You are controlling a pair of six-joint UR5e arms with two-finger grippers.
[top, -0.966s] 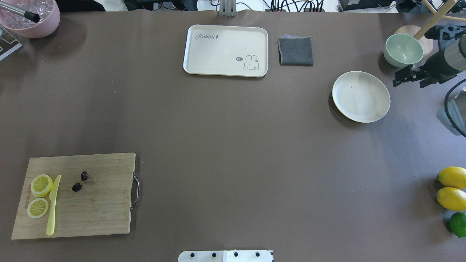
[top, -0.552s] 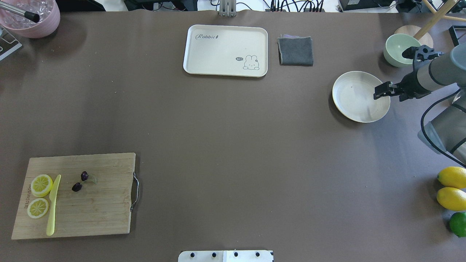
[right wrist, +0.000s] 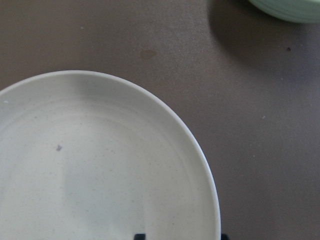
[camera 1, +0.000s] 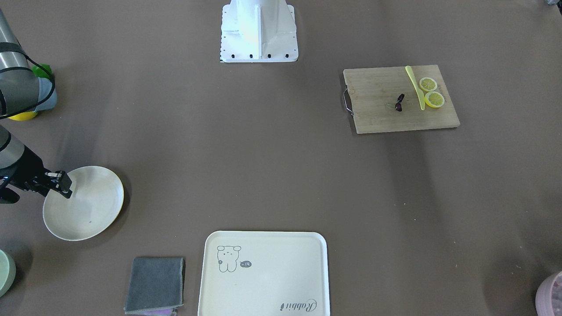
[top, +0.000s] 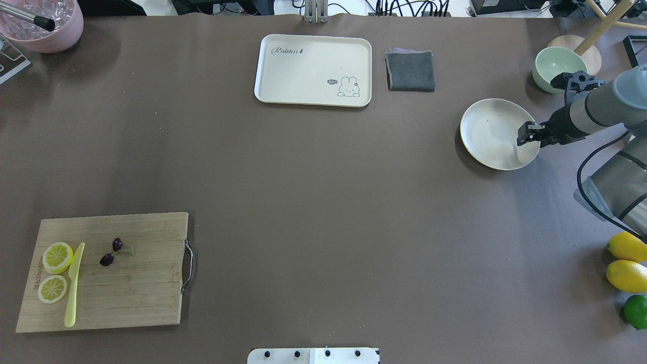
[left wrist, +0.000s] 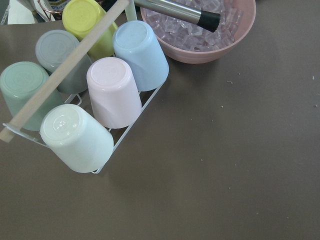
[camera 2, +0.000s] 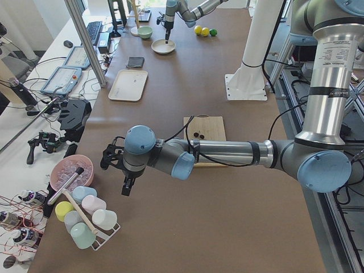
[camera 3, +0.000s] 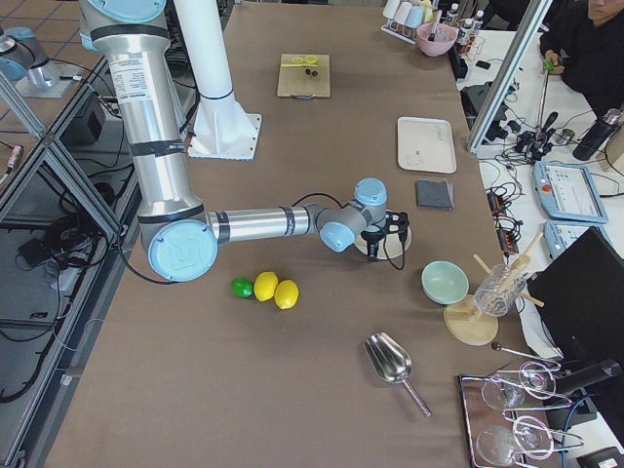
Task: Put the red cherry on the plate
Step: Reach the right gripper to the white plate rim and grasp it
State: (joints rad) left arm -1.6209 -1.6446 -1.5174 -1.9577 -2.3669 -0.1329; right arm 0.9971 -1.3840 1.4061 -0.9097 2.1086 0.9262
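Room on the table (top: 323,202) is widest through the middle, where a broad brown stretch separates the cutting board (top: 131,298) at the near left corner from the plate (top: 485,129) toward the far right. The red cherry (top: 106,260) lies on the board's upper half, well in from every edge. It sits apart from the yellow knife (top: 74,285) and the two lemon slices (top: 53,288) to its left. The board's metal handle (top: 188,267) faces the middle of the table.

The right gripper (top: 528,135) hangs over the plate's right rim with its jaws partly open and the rim between them. A green bowl (top: 553,68) stands just beyond the plate, not touching it. A tray (top: 313,65) and a grey cloth (top: 410,71) sit along the far edge. Two lemons (top: 627,275) and a lime (top: 636,311) crowd the right edge.

The right wrist view adds what the overhead cannot. Two dark fingertips (right wrist: 140,236) show at its bottom edge, one over the plate's inside and the other at the rim's outer side. Whether they touch the plate cannot be told.

Only the left side view shows the left gripper (camera 2: 126,185). It hangs above the far left corner beside a pink bowl of ice (left wrist: 200,47) and a rack of cups (left wrist: 100,100). It is empty, but its own wrist view shows no fingers, so whether its jaws are open or closed cannot be told.
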